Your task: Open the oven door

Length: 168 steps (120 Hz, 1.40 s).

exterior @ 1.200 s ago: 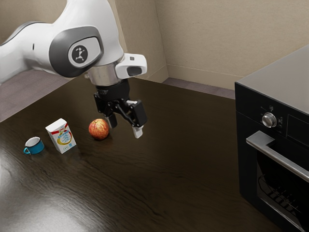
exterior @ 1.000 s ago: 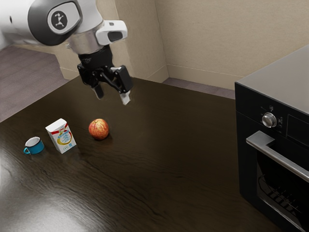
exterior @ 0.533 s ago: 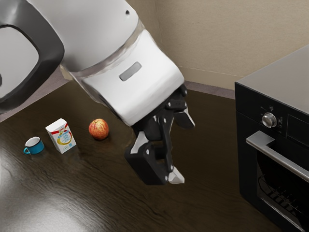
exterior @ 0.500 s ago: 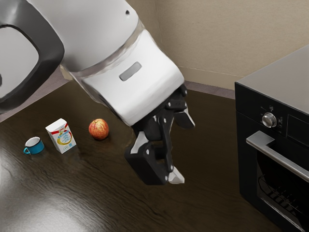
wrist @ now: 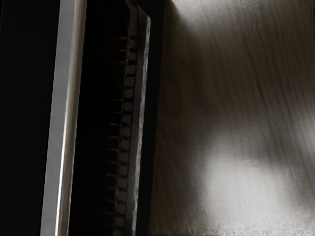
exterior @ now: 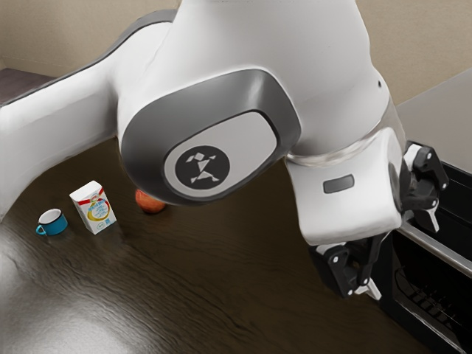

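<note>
Well, tool [exterior: 405,253] hovers near oven handle [exterior: 442,251], fingers spread apart.

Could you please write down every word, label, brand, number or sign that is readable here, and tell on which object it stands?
No word, brand name or number can be read.
Carton: coloured print on the front, too small and blurred to read.
Robot arm: a round dark emblem with a pale figure, no readable letters.
</note>
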{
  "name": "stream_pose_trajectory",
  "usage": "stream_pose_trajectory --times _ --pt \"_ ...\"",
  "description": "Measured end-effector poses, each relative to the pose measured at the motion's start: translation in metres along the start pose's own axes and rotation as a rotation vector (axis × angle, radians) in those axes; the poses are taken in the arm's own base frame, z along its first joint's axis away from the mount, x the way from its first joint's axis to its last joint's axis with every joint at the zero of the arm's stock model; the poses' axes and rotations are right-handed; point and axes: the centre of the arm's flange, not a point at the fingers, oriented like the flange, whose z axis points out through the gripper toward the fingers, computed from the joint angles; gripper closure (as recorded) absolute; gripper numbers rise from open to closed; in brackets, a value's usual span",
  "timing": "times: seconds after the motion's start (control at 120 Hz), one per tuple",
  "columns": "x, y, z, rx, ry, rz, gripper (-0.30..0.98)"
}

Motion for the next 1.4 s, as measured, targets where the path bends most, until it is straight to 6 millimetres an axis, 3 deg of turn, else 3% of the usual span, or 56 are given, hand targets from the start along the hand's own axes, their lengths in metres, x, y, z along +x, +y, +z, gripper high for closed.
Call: stream_pose_trajectory --times 0.167,0.467,0.95,0.983,1.017,1.042,1.117,1.15,1.183,1.217,1.25,1.283,1.3,1.325,1.342,1.367,1.4 --pt "-0.009 -0.011 0.027 -0.03 -0.005 0.072 0.0" --pt "-0.012 -0.022 0.05 -0.004 -0.002 0.162 0.0" --pt "-0.011 -0.013 0.074 -0.003 -0.018 0.239 -0.01" --pt "-0.012 0.001 0.071 -0.007 -0.051 0.244 0.0" --pt "-0.02 0.03 0.065 -0.006 -0.12 0.241 0.04" --pt "-0.025 0.074 0.056 0.002 -0.201 0.234 0.12" --pt "0.004 0.221 0.058 0.042 -0.33 0.324 0.08" --pt "0.025 0.283 0.048 0.098 -0.343 0.402 0.06" --pt "0.067 0.335 -0.005 0.231 -0.303 0.516 0.05" --pt "0.087 0.354 -0.09 0.39 -0.232 0.541 0.04" --pt "0.065 0.326 -0.189 0.515 -0.161 0.428 0.03" --pt "0.006 0.273 -0.261 0.562 -0.126 0.225 0.03" --pt "-0.044 0.231 -0.272 0.524 -0.115 0.079 0.02" --pt "-0.116 0.172 -0.263 0.433 -0.086 -0.112 0.02" --pt "-0.153 0.144 -0.258 0.389 -0.062 -0.21 0.02" --pt "-0.195 0.117 -0.252 0.346 -0.055 -0.33 0.02" --pt "-0.241 0.102 -0.25 0.311 -0.071 -0.485 0.02"
